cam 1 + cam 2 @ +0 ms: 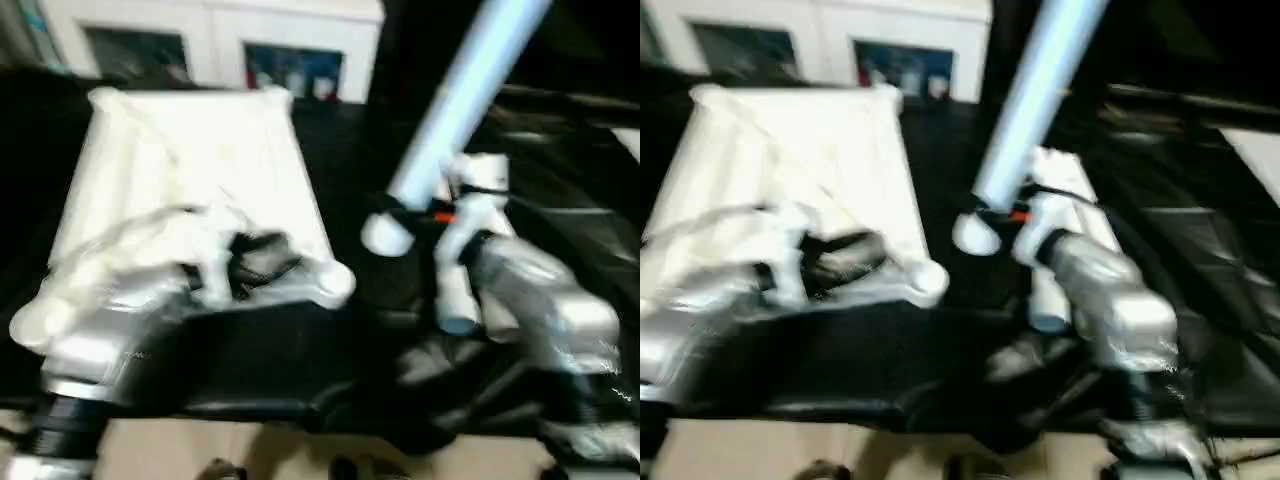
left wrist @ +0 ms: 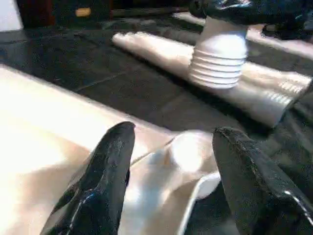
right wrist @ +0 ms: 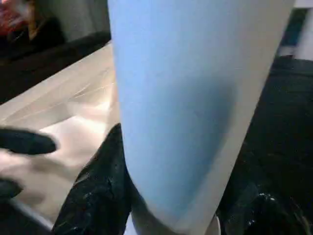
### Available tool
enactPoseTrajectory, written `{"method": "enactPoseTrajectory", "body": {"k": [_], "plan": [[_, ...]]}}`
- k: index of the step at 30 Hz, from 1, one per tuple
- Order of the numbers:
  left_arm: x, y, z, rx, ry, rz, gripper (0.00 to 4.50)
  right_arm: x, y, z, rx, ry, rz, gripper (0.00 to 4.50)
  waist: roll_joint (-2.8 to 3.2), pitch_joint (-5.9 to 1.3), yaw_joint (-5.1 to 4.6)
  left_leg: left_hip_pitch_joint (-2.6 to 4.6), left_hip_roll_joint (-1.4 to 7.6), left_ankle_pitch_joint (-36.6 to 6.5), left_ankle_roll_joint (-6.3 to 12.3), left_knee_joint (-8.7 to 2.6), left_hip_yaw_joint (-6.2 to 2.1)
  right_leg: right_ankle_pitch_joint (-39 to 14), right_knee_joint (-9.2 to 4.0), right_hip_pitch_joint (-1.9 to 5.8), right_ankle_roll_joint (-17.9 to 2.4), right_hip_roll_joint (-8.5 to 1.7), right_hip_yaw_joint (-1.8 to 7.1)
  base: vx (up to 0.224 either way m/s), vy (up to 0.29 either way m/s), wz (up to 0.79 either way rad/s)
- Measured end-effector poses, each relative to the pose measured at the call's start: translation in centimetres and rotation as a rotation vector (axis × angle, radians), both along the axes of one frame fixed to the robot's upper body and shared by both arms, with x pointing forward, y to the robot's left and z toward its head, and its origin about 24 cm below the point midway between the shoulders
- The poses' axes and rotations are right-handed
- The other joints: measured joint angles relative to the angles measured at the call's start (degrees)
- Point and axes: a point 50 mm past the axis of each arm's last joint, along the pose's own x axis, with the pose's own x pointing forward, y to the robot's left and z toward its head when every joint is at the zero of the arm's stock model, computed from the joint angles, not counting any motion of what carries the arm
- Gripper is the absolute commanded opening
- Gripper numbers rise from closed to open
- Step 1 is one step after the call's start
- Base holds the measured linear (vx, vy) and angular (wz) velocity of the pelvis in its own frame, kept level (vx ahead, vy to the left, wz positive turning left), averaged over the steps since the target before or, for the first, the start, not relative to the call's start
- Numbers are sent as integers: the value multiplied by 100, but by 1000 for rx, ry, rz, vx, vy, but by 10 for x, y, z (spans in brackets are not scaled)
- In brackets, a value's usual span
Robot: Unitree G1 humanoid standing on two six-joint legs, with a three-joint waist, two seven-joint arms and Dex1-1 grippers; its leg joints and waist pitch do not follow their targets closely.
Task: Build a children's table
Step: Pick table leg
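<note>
Right fingers clamp a leg; left fingers stand apart over the tabletop.
The right gripper (image 1: 400,212) holds the leg (image 1: 455,100) tilted, ribbed end low. The left gripper (image 2: 171,171) hovers at a corner socket (image 2: 188,149) of the tabletop (image 1: 190,150) on the black worktop (image 1: 350,290); more legs (image 2: 195,63) lie beside it.

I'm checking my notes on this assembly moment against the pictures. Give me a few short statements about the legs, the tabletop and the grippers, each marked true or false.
1. The right gripper holds a long white tubular leg. True.
2. The white plastic square tabletop lies on a black surface. True.
3. The left gripper is clamped on a leg. False: its fingers stand open over a round corner socket of the tabletop, gripping nothing.
4. The held leg lies flat on the tabletop. False: it slants up in the air, its ribbed end off the tabletop.
5. More white legs lie on the black surface beside the tabletop. True.
</note>
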Motion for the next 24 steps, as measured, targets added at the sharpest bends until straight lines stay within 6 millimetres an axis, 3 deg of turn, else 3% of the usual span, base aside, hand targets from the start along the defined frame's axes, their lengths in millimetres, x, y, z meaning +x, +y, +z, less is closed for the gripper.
{"method": "enactPoseTrajectory", "body": {"k": [1, 4, 5, 9, 17, 24], "plan": [[1, 2, 0, 11, 5, -6, 286, 1, 1, 2, -9, -6, 21, 187, 54, 19, 24, -7, 1, 2, 0, 1, -1, 3, -6, -5, -4, -1, 0, 0, 0, 0], [4, 7, -3, 69, -8, 6, 286, 2, -3, 6, -54, -46, 37, 187, 109, 20, 102, -6, -1, 12, 15, -2, 24, 19, -23, 24, -24, -7, 21, 0, 0, 0], [8, 3, -5, 100, -17, -1, 286, 2, -6, 6, -66, -49, 26, 187, 152, 26, 154, -3, 1, 8, 21, -3, 23, 16, -38, 46, -20, -5, 23, 0, 0, 0], [6, -14, -14, 106, 11, -103, 286, -5, -10, 2, -69, -50, 5, 187, 250, 11, 171, -6, -8, -12, 50, -6, 39, 15, -62, 57, -21, -10, 43, 0, 0, 0], [1, -9, -18, 216, -14, -203, 286, -7, -17, -5, -88, -19, -37, 187, 262, 10, 27, 23, 1, 0, 34, -7, 36, 16, -36, 65, -20, -4, 40, 0, 0, 0], [9, -2, -34, 289, 36, -200, 286, -7, -14, -4, -96, -25, -13, 187, 262, 3, 39, 18, 1, 18, 32, -5, 35, 30, -28, 64, -27, -4, 40, 0, 0, 0]]}}
